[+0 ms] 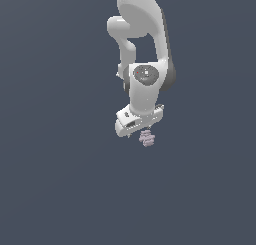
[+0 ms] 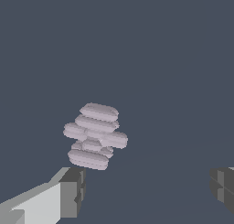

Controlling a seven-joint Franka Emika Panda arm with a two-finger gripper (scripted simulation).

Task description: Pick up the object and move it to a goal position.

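The object is a small pale mauve-grey lump of stacked ridges, just below the white gripper in the exterior view. In the wrist view the object lies ahead of the gripper, close to one dark finger pad and far from the other pad. The jaws stand wide apart and hold nothing. The object is not between the pads. I cannot tell how high the gripper is above it.
The white arm comes down from the top of the exterior view. The background is a uniform dark grey-blue surface with no other objects or marker in view.
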